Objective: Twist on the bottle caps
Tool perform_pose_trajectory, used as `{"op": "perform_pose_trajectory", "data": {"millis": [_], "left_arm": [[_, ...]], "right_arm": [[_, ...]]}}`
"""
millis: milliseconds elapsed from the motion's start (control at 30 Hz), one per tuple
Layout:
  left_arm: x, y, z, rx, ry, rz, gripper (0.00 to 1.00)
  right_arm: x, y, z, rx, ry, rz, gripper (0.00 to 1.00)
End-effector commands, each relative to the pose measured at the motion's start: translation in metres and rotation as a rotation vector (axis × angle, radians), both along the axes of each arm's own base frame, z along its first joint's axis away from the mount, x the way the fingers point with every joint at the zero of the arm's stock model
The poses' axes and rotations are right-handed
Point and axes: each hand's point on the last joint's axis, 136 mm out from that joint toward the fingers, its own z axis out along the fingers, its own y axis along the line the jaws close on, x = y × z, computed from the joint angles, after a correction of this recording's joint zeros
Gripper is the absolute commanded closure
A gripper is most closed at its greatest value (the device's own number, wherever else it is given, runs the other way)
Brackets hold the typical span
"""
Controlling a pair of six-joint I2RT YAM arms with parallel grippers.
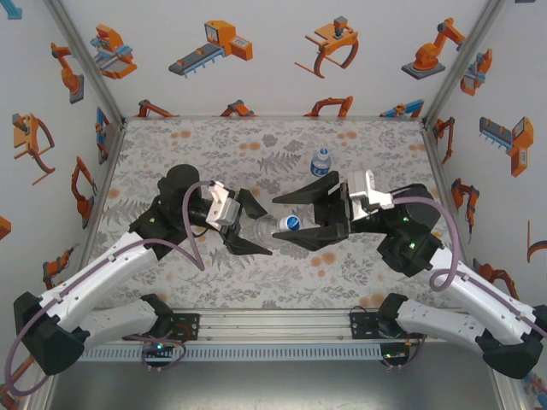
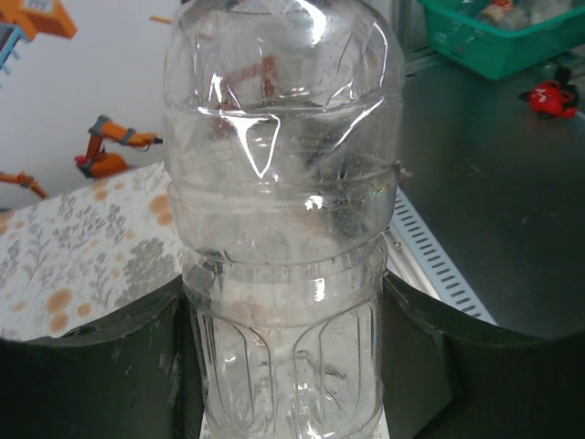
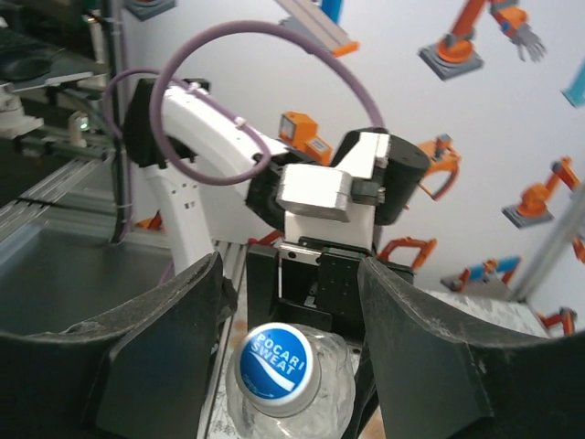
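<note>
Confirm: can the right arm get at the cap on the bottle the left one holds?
Likely yes: the right gripper stands open astride the cap, nothing between; the left gripper clamps the bottle.

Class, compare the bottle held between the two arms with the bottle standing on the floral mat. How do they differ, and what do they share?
Pose: the held bottle lies sideways, clamped in the left gripper; the standing bottle is upright on the mat, untouched. Label: the held bottle is plain clear; the standing bottle wears a blue label. Both are small, clear plastic and capped.
</note>
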Motion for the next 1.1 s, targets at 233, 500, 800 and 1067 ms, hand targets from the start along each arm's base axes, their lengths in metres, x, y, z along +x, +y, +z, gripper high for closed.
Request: {"op": "perform_pose_trajectory", "data": {"millis": [233, 500, 800, 1067], "left_arm": [[-0.025, 0.003, 0.022, -0.046, -0.042, -0.138, 1.0], [-0.027, 0.003, 0.023, -0.047, -0.049, -0.137, 1.0], [0.011, -0.012, 0.02, -0.061, -0.083, 0.136, 1.0], [0.063, -0.037, 0.01, -0.027, -0.154, 0.55, 1.0]], "right_arm": [[-0.035, -0.009, 0.007, 0.057, -0.157, 0.174, 0.57], [-0.027, -0.007, 0.006, 0.05, -0.118, 0.135, 0.93], [0.061, 0.0, -0.007, 0.028, 0.241, -0.281, 1.0], [0.153, -0.026, -0.046, 0.063, 0.65, -0.74, 1.0]]}}
